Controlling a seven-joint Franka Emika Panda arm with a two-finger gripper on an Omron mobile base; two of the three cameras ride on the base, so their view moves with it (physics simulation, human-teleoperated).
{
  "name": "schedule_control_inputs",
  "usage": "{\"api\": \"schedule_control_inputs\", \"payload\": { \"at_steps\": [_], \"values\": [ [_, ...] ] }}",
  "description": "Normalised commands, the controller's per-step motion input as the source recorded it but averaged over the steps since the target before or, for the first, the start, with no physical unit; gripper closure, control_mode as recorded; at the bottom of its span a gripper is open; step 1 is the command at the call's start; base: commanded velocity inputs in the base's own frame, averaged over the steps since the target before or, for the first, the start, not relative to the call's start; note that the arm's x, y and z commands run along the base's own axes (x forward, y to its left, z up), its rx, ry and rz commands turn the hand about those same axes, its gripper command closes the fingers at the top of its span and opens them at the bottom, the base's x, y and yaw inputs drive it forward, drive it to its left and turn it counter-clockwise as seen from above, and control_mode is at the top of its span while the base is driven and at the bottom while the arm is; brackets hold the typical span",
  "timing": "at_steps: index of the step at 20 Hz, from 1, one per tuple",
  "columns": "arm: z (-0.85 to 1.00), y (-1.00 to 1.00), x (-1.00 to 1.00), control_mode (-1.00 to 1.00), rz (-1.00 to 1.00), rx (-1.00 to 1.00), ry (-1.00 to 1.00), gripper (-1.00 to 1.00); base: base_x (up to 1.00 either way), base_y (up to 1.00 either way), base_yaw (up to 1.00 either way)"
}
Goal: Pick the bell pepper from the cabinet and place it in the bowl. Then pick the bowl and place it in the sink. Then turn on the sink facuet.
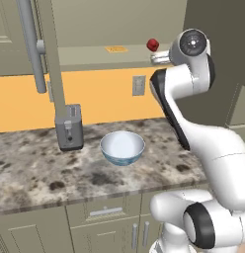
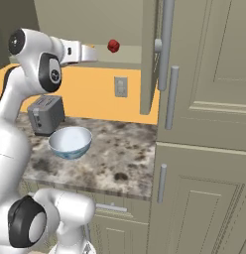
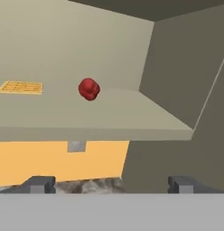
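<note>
A: Why do we have the gripper point(image 3: 111, 184) raised so high, level with the shelf of the cabinet point(image 3: 177, 76)?

B: Because the bell pepper point(image 3: 89, 89) sits on that shelf board, toward its back, well apart from our fingertips point(image 3: 38, 184); we judge the first step is the reach, and we need the hand at shelf height to go straight in under the cabinet's top

A: And the jaws?

B: Spread wide with nothing between them; in the hand view the two tips stand far apart near the bottom corners, which should leave room to close around the small pepper; it lies a little left of our centre line, so we think the approach wants a slight correction

A: Why is the cabinet door point(image 1: 53, 69) swung out over the counter point(image 1: 40, 173)?

B: So the shelf is open to us; the door hangs beside the toaster point(image 1: 69, 126), clear of the arm's path as far as we can tell

A: And the bowl point(image 1: 122, 147)?

B: Upright and empty on the counter just right of the toaster, below the shelf; a short drop from where the pepper lies; a flat yellow mat point(image 3: 20, 87) lies on the shelf left of the pepper, apart from it

A: What could go wrong?

B: The pepper is round and glossy; we judge a nudge may roll it deeper
</note>
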Motion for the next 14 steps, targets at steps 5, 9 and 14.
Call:
{"api": "schedule_control_inputs", "payload": {
  "at_steps": [5, 9, 14],
  "values": [
    [0.00, -0.01, 0.72, -1.00, 0.05, 0.04, 0.00, -1.00, 0.00, 0.00, 0.00],
    [0.00, -0.01, 0.54, -1.00, 0.01, 0.06, 0.00, -1.00, 0.00, 0.00, 0.00],
    [0.00, -0.03, 0.53, -1.00, 0.00, 0.03, 0.00, -1.00, 0.00, 0.00, 0.00]
  ]
}}
